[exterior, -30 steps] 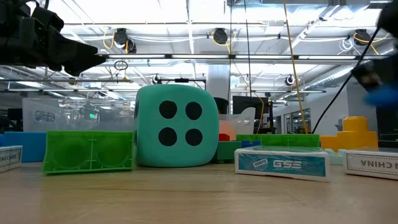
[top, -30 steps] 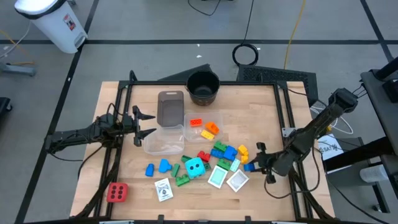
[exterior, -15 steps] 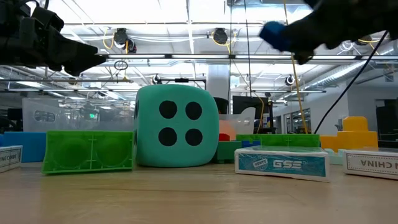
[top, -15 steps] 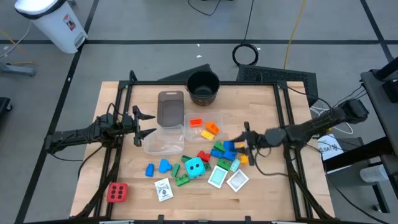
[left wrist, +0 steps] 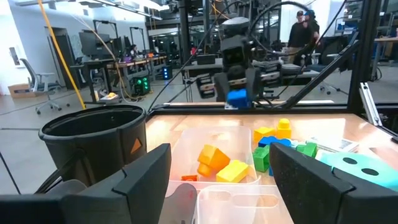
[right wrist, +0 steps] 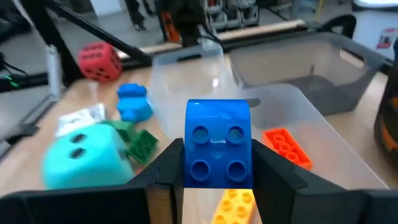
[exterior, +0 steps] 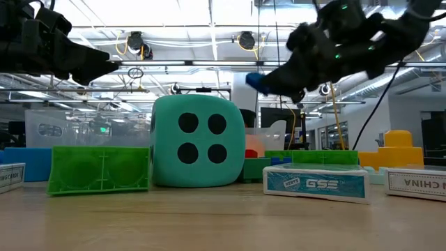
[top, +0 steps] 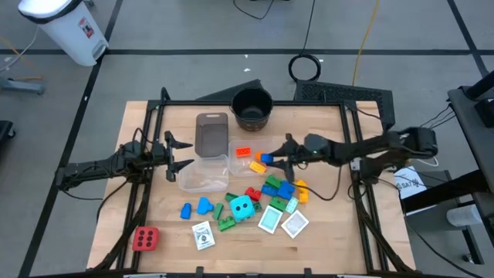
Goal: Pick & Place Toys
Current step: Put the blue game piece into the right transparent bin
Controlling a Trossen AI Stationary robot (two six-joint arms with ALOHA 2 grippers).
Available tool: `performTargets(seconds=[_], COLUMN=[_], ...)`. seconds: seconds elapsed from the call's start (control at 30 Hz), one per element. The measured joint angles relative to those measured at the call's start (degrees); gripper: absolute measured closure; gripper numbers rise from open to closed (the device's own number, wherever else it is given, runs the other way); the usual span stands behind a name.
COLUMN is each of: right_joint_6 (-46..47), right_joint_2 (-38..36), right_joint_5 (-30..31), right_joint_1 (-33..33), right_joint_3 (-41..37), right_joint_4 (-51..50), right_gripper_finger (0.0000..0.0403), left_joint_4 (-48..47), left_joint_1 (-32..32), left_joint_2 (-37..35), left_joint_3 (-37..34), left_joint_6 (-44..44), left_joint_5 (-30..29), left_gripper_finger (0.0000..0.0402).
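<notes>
R pincer (right wrist: 217, 163) gripping blue block (right wrist: 217, 144), above clear tub (right wrist: 273, 102)

Blue block (right wrist: 217, 144), four studs; cyan cube (top: 242, 207), black dots; red cube (top: 145, 239), black dots; orange block (top: 244, 152); yellow block (left wrist: 232, 171); green block (exterior: 98, 169); black pot (top: 252, 108); white-bordered cards (top: 202, 235); pale wood desk (top: 324, 139)

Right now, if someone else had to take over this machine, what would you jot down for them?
Right gripper: shut on a blue block, held in the air over the clear tub that has orange and yellow blocks inside.
Left gripper: open, empty, waiting beside the other clear tub.
Done: a few blocks are in the tub.
Left: the cyan dotted cube, red dotted cube, cards and loose blocks on the table.
</notes>
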Motion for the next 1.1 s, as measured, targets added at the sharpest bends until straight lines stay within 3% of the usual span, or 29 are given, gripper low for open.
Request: performTargets(seconds=[0.33,0.8,1.1], right_joint_6=[-7.12,-8.31,-6.33], right_joint_2=[10.38,10.61,10.61], right_joint_5=[-1.26,-1.0,-0.96], right_joint_1=[-0.34,-0.23,-0.21], right_joint_3=[6.12,6.27,6.25], right_joint_4=[-3.99,-3.19,-3.45], right_gripper_finger=[0.0282,0.0276,0.023], left_joint_4=[0.02,0.01,0.01], left_joint_1=[0.01,0.02,0.0], left_joint_2=[0.01,0.0,0.02], left_joint_3=[0.01,-0.01,-0.01], left_joint_6=[0.0,0.0,0.02], left_joint_5=[0.02,0.02,0.0], left_gripper_finger=[0.0128,0.0128,0.0128])
